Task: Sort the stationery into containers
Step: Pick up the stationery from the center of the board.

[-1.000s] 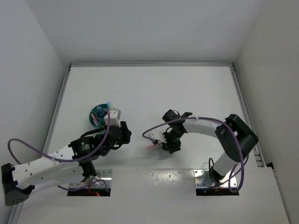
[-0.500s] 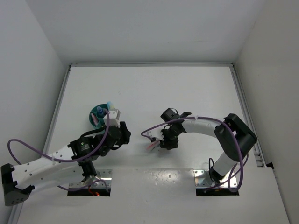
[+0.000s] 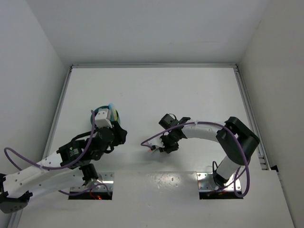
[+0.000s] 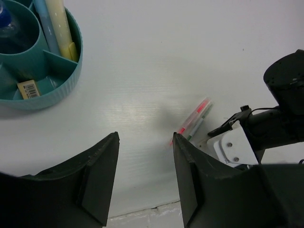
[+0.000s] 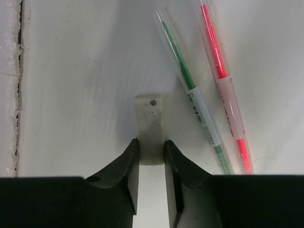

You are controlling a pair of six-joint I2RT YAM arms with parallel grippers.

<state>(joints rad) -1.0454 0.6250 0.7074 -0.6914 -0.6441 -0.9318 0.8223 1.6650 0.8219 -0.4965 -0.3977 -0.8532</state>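
Observation:
The round teal organiser (image 4: 57, 85) holds a yellow marker (image 4: 61, 21), a light-blue stick (image 4: 43, 19), a clear-blue item (image 4: 9, 28) and a small beige labelled eraser (image 4: 27, 89). In the top view the organiser (image 3: 114, 114) is partly hidden by my left wrist. My left gripper (image 4: 145, 137) is open and empty over bare table, between the organiser and the pens. My right gripper (image 5: 151, 148) is shut on a whitish eraser block (image 5: 151, 123) lying on the table. A green pen (image 5: 192, 88) and a pink-red pen (image 5: 223, 80) lie side by side just right of it.
In the left wrist view the two pens (image 4: 194, 121) lie just beyond my right finger's tip, with my right gripper's black body (image 4: 280, 109) to their right. The table's front seam (image 5: 19, 95) runs close to the eraser. White walls enclose the table.
My left arm has swung left and back, its wrist now over the organiser's near side. My right gripper has shifted left along the table, by the pens.

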